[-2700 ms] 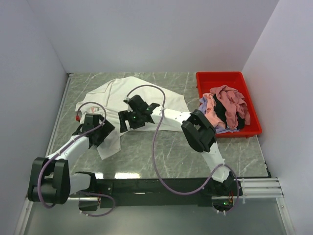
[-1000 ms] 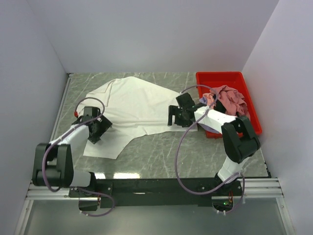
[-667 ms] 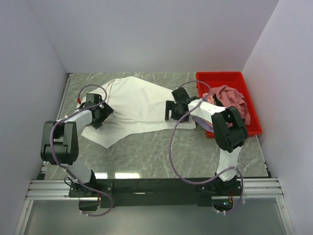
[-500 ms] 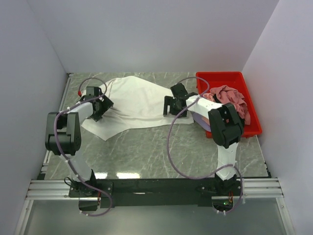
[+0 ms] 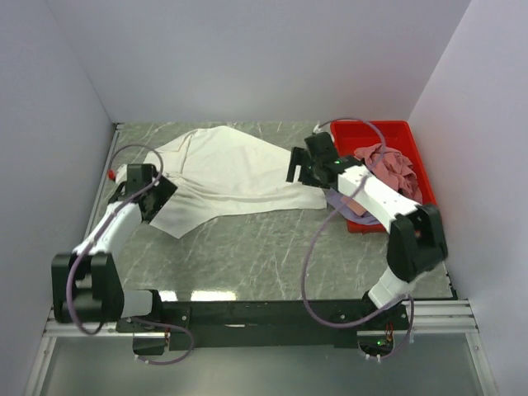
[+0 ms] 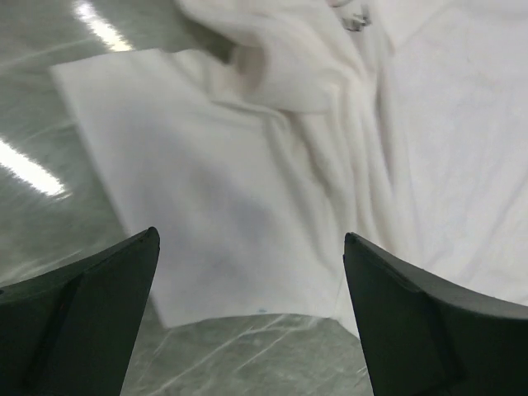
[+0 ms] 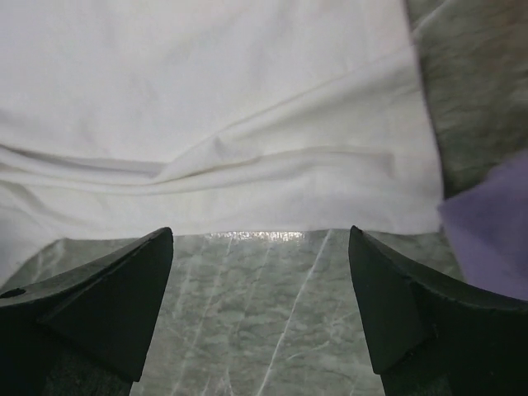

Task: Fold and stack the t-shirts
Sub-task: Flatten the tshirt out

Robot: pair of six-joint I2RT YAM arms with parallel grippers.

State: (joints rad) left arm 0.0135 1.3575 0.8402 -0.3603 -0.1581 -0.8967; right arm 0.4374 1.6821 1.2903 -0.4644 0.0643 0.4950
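Observation:
A white t-shirt (image 5: pixel 231 169) lies spread and wrinkled across the far half of the marble table, blank side up. My left gripper (image 5: pixel 153 198) is open and empty over its near-left corner; in the left wrist view the shirt (image 6: pixel 272 165) fills the frame between my fingers (image 6: pixel 82 305). My right gripper (image 5: pixel 299 169) is open and empty at the shirt's right hem (image 7: pixel 247 148), with bare marble between the fingers (image 7: pixel 107 305). More tees, pink (image 5: pixel 388 165) and lavender (image 5: pixel 351 206), are heaped in the red bin. A lavender cloth edge (image 7: pixel 495 223) shows at the right.
The red plastic bin (image 5: pixel 367 132) stands at the far right against the wall. White walls close the table on the left, back and right. The table's near half (image 5: pixel 272 247) is bare marble.
The shirt has been dragged and stretched out toward the back. My right gripper went from the shirt's middle to its right hem by the bin. My left gripper shifted along the left edge.

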